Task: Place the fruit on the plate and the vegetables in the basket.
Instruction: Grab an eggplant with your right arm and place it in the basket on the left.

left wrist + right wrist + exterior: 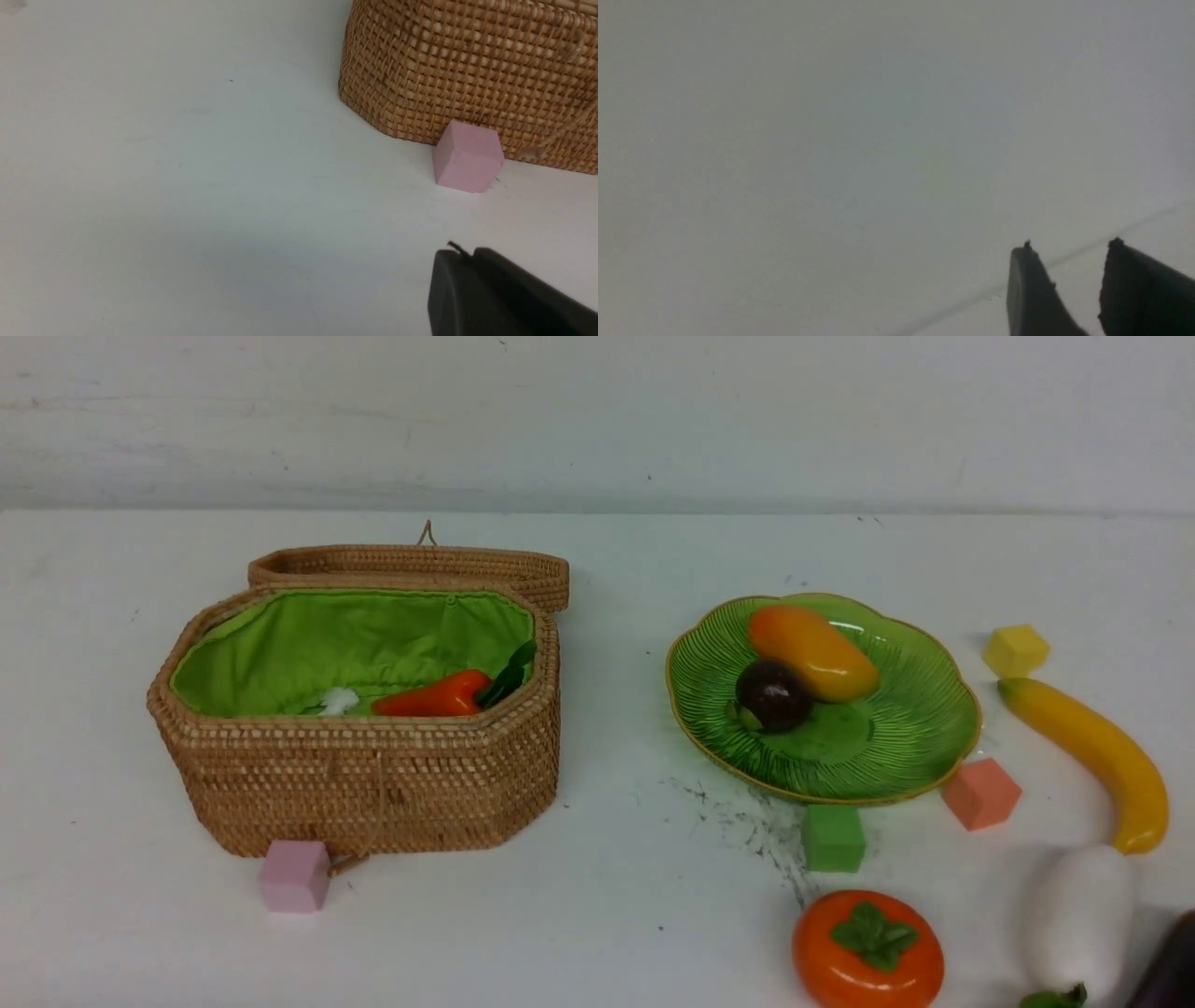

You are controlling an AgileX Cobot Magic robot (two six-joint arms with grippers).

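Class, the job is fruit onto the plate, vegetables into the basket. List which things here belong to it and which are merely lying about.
Belong: basket, plate, mango, mangosteen, persimmon, banana, red-orange vegetable, white vegetable.

Lying about: pink cube, green cube, orange cube, yellow cube.

Dark thing at the picture's corner: cannot tell.
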